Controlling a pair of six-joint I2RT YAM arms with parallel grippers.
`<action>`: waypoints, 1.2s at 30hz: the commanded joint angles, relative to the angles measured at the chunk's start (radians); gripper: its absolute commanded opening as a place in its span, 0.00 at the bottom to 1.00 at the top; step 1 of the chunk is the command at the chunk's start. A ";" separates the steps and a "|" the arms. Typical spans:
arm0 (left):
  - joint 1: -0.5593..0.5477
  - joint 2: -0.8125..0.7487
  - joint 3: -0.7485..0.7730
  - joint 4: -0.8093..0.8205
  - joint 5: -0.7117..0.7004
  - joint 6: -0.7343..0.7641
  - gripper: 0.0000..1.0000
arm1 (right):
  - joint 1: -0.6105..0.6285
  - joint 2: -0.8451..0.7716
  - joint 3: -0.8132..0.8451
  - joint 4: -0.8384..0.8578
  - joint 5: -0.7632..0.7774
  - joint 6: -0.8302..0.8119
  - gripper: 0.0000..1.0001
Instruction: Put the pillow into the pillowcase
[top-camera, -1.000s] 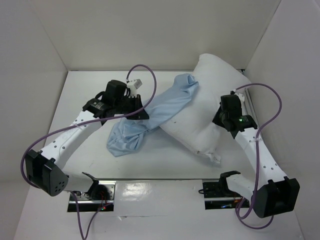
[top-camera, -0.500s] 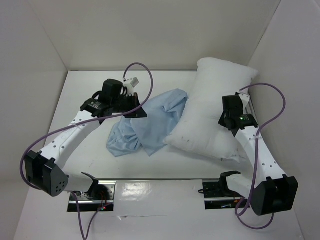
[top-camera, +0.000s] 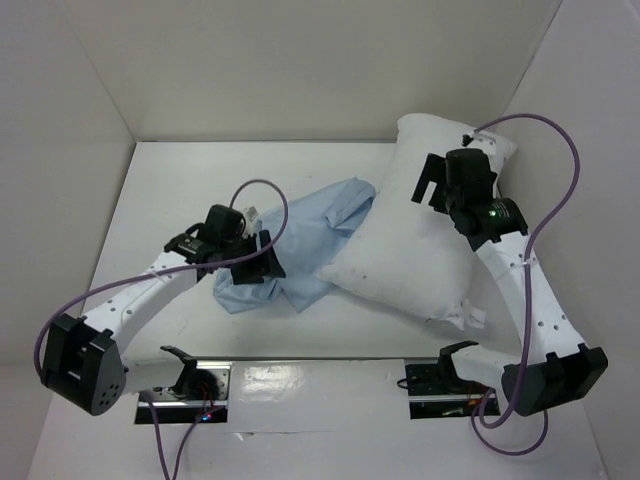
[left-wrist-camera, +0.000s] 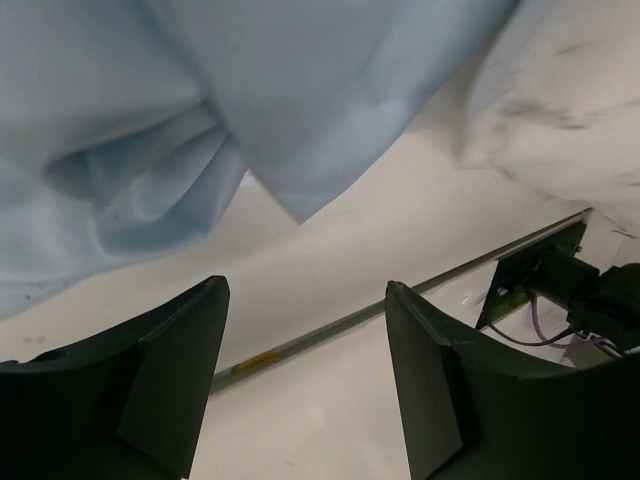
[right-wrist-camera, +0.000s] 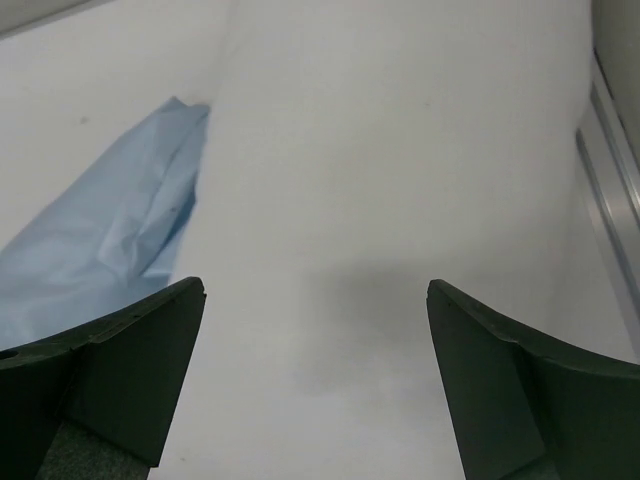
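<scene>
Pillow (top-camera: 400, 255) overlaps pillowcase (top-camera: 315, 225) edge; L claw (top-camera: 258, 262) over pillowcase.

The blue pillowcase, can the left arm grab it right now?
Probably yes. The left gripper hangs open right at the pillowcase, with nothing between them; the pillow lies off to its right.

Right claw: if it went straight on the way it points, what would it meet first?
Probably the pillow, which fills the view ahead of the open right claw; the gap is unclear.
</scene>
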 joint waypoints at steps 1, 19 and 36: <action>-0.028 0.013 -0.122 0.153 0.050 -0.141 0.76 | 0.035 0.062 0.080 0.049 -0.040 -0.023 0.99; -0.053 0.366 -0.168 0.540 0.094 -0.250 0.65 | 0.098 0.141 0.135 0.089 -0.077 -0.041 0.99; 0.093 0.036 0.239 0.019 -0.075 -0.068 0.00 | 0.337 0.470 0.304 0.116 -0.212 -0.142 0.99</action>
